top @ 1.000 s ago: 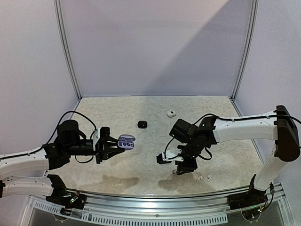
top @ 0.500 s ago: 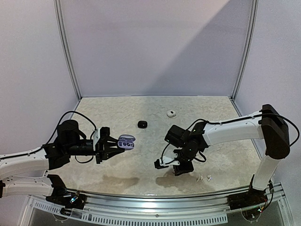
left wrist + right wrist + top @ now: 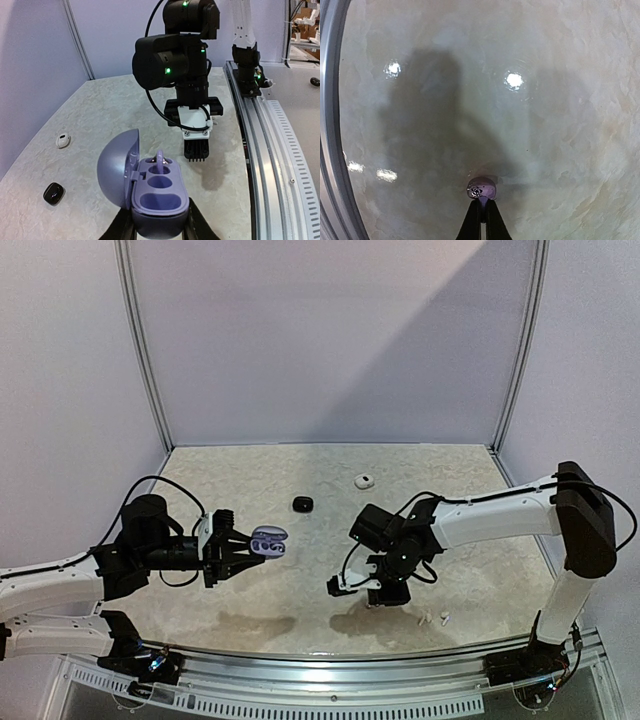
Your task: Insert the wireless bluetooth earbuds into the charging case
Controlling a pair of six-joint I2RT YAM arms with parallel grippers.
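My left gripper [image 3: 159,227] is shut on the base of a lilac charging case [image 3: 160,197], held above the table with its lid [image 3: 117,170] swung open to the back. A purplish earbud [image 3: 160,157] sits in the case's far socket; the nearer sockets show empty. From above, the case [image 3: 268,541] hangs left of centre. My right gripper [image 3: 481,202] points straight down near the table's front, shut on the stem of a second dark purplish earbud [image 3: 481,188] at the tabletop. From above, the right gripper [image 3: 385,592] hides that earbud.
Two white stemmed earbuds [image 3: 423,619] [image 3: 443,617] lie right of the right gripper near the front rail. A small black case [image 3: 302,503] and a white case [image 3: 364,480] rest further back. A metal rail [image 3: 330,150] borders the table edge.
The right gripper's jaws have closed onto the purplish earbud, and the right arm shifted slightly left and lower. The left arm and the case stayed still.
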